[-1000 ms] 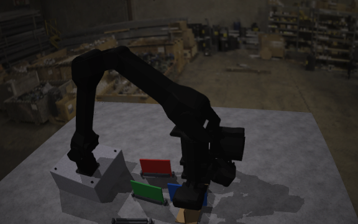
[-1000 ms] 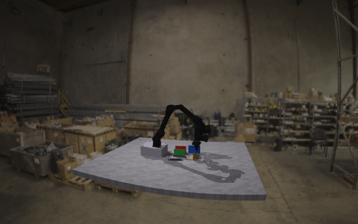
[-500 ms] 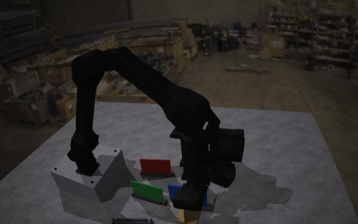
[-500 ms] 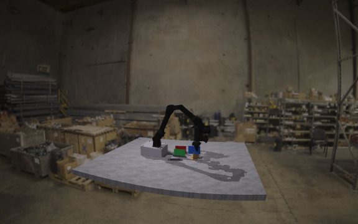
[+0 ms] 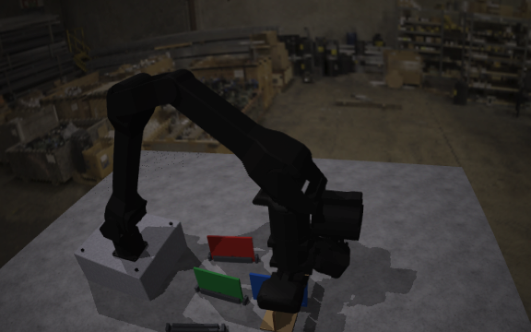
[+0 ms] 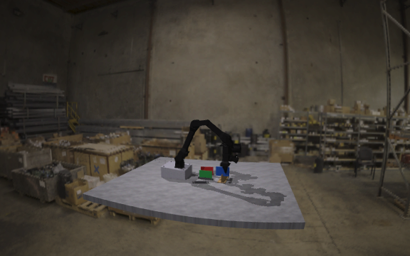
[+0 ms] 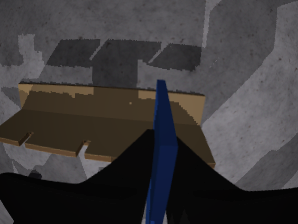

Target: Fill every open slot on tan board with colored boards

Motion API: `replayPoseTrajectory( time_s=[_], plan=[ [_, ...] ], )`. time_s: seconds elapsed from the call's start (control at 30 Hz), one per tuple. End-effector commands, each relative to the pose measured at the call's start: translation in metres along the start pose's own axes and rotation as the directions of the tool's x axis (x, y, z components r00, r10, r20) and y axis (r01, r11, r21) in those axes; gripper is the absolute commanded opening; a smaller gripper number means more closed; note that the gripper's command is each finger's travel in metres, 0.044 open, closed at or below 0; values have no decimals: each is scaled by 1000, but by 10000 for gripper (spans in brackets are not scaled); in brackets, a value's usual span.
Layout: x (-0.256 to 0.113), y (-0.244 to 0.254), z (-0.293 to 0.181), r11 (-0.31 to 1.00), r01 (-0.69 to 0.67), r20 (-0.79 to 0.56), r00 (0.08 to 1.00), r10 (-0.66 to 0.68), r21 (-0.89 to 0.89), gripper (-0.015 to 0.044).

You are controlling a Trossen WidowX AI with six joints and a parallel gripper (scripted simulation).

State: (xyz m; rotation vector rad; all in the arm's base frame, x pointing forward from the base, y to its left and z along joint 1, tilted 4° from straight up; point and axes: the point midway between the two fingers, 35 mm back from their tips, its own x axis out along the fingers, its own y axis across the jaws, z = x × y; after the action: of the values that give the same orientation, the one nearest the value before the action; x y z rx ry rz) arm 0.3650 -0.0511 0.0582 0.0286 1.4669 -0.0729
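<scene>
My gripper [image 5: 281, 306] [image 6: 225, 171] [image 7: 157, 137] is shut on the blue board [image 5: 259, 287] [image 6: 219, 171] [image 7: 161, 105], which is upright and crosswise to the tan board [image 5: 284, 323] [image 6: 223, 179] [image 7: 60, 125]. In the wrist view, the blue board is over the tan board's right part; its notch and lower edge are hidden. The tan board stands straight upright. Two open slots show in its near edge, left of the blue board. A green board [image 5: 218, 283] [image 6: 205, 174] and a red board [image 5: 231, 248] [image 6: 206, 168] stand in their holders.
An empty dark holder [image 5: 195, 327] [image 6: 200, 182] lies in front of the green board. The arm's grey base block [image 5: 166, 267] [image 6: 174, 173] is left of the boards. The arm and gripper cover much of the blue board in the top view.
</scene>
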Motion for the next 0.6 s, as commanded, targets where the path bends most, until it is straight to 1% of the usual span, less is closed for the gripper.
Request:
replayPoseTrajectory(
  time_s=[0.0, 0.57],
  plan=[
    [2, 0, 0, 1000, 3, -3, 1000, -3, 10, 0],
    [2, -1, 1, 1000, 3, -2, 1000, -3, 20, 0]
  ],
)
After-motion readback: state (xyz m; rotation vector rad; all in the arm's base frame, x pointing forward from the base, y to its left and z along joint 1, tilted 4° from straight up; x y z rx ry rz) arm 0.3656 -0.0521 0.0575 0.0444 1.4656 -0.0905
